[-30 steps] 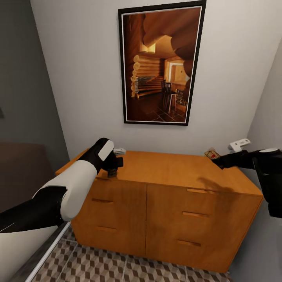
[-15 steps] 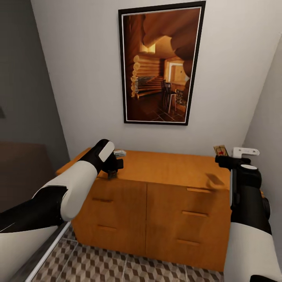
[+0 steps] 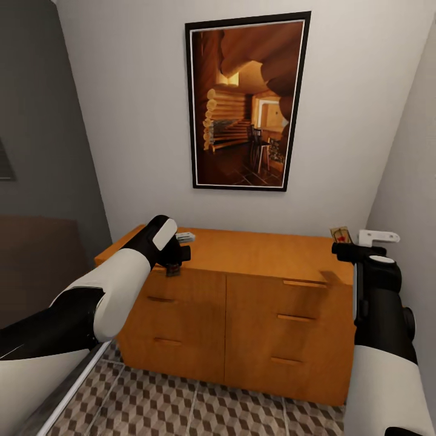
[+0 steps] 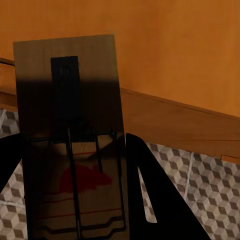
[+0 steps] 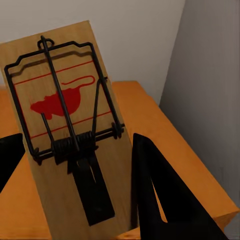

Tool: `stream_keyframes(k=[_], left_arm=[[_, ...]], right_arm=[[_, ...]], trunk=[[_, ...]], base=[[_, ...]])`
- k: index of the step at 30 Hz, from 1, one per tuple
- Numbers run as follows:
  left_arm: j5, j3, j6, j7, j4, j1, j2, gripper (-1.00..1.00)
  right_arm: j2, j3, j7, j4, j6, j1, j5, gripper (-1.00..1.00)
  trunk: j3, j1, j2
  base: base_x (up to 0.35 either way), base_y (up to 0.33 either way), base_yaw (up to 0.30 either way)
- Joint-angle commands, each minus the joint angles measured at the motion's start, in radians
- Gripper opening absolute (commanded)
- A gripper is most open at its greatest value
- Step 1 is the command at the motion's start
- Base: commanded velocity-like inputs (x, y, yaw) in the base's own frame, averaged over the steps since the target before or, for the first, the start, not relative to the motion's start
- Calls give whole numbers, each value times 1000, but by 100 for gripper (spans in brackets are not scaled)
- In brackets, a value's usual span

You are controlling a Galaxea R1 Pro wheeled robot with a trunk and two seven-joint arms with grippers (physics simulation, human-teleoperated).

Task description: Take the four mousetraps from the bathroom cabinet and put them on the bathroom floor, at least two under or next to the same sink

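Cabinet (image 3: 254, 303) of orange-brown wood stands against the pale wall, below a framed picture (image 3: 245, 103) of a log interior, with the cube-patterned bathroom floor (image 3: 200, 412) in front of it. Both arms reach over its flat top, 1 at each end. The left gripper (image 3: 174, 261) hangs at the front left edge of the top, and the left wrist view shows it clamped on a mousetrap (image 4: 72, 145), a tan board with dark wire and a red mark, pinched between the 2 black fingers (image 4: 160, 195) and held above the cabinet's edge with the tiles beyond. The right gripper (image 3: 346, 245) is at the right end of the top, near the side wall, and grips a second mousetrap (image 5: 62, 130) that stands upright between its fingers; in the head view it shows as a small tan tab (image 3: 340, 234) above the cabinet top. A white piece (image 3: 379, 236) juts beside the right wrist.
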Motion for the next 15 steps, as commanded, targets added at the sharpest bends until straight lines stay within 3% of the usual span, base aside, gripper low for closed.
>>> stream_keyframes(k=[1,5,12,15], left_arm=[[4,4,3,6,-1,-1,-1,-100],[4,5,3,6,-1,-1,-1,-100],[4,3,0,8,7,-1,-1,-100],[4,3,-3,9,21,-1,-1,-100]], right_arm=[[1,-1,5,-1,9,-1,11,-100],[0,4,6,3,30,-1,16,-100],[1,7,32,70,39,-1,95,-100],[0,7,144,89,39,14,148,-100]], trunk=[[-1,0,-1],[-1,0,-1],[-1,0,-1],[-1,0,-1]], base=[[-6,0,0],[-3,0,0],[0,0,0],[0,0,0]])
